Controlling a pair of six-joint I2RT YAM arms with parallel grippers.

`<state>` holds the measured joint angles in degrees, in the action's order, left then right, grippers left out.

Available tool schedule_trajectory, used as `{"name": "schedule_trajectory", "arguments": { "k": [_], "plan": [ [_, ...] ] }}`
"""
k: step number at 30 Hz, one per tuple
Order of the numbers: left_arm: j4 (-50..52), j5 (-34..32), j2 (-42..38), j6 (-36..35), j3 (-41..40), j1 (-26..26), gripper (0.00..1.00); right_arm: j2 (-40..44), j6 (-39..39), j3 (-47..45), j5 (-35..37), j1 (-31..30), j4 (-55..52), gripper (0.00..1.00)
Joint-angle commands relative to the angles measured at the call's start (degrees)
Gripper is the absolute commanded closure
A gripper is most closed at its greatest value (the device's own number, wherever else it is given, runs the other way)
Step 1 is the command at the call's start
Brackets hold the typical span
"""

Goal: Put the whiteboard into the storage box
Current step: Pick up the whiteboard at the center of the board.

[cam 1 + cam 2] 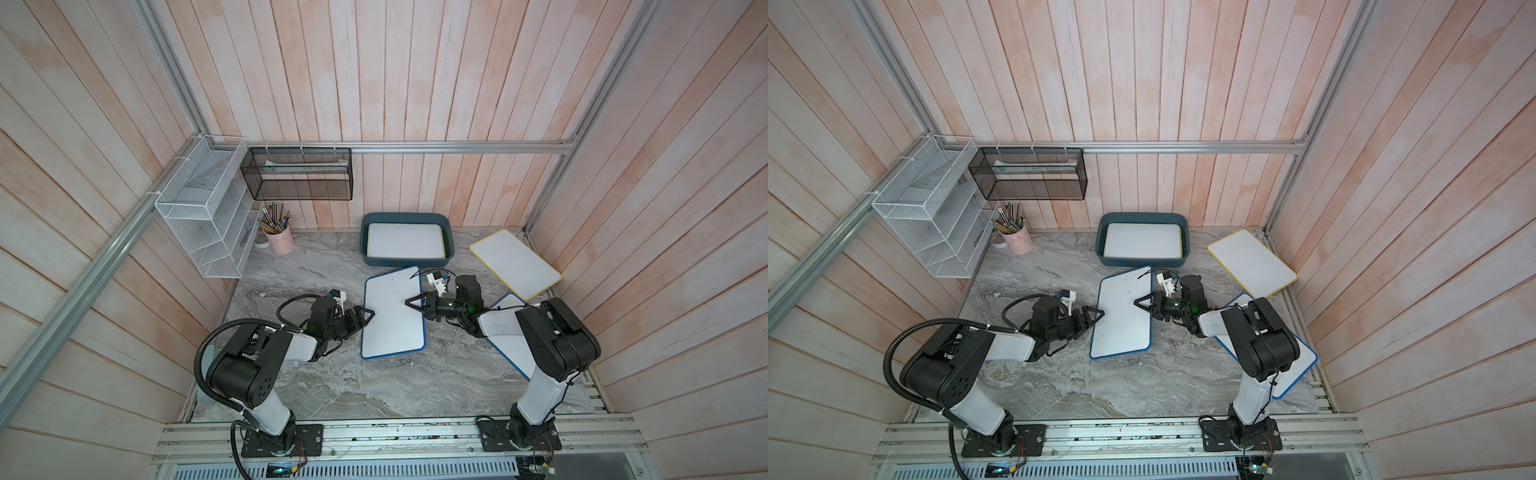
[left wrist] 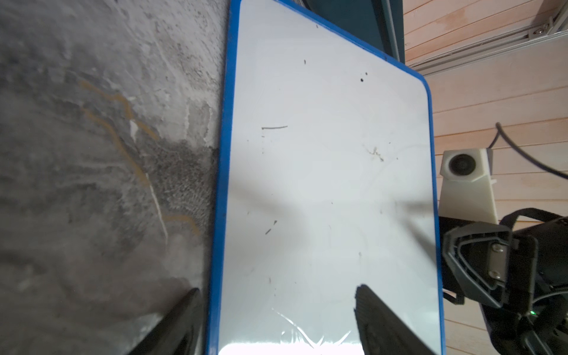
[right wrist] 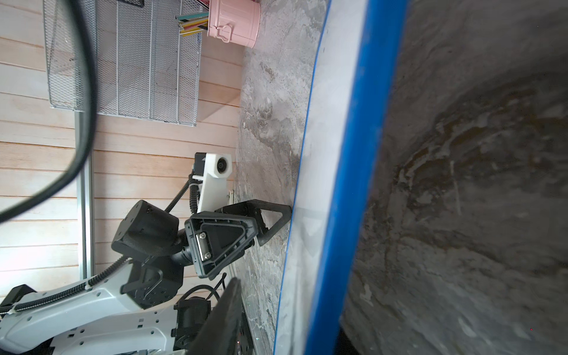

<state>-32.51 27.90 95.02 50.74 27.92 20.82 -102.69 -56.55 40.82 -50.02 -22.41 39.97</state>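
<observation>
Left end effector [image 2: 278,290] spread wide astride one long edge of the blue-framed whiteboard [image 1: 392,328], gripping nothing. Right end effector [image 1: 415,303] at the opposite edge; not clamped. Board tilted, its right edge raised off the bench [image 1: 332,374], just in front of the teal storage box [image 1: 407,262]. Likely light, stiff, slick-faced; best pinched at the frame, both long edges.

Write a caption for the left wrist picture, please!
Open left gripper straddling the edge of the blue-framed whiteboard tilted up off the grey marble table.
</observation>
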Motion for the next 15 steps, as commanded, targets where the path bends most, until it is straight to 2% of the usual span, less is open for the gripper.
{"name": "schedule_trajectory", "arguments": {
  "k": [1, 6, 12, 15],
  "plan": [
    [12.8, -0.48, 3.41, -0.29, -2.17, 0.71, 0.2, 2.69, 3.57, 1.94, -2.13, 1.01, -2.6, 0.65],
    [12.72, -0.39, 3.64, -0.29, -1.91, 0.71, 0.2, 2.2, 4.76, 2.51, -2.52, 1.15, -4.67, 0.69],
    [12.67, -0.3, 3.75, -0.29, -2.08, 0.71, 0.2, 1.97, 6.14, 2.84, -2.5, 1.32, -6.68, 0.93],
    [12.49, -0.28, 3.61, -0.32, -2.08, 0.71, 0.2, 2.31, 6.88, 3.04, -2.59, 1.49, -7.94, 1.0]
  ]
}}
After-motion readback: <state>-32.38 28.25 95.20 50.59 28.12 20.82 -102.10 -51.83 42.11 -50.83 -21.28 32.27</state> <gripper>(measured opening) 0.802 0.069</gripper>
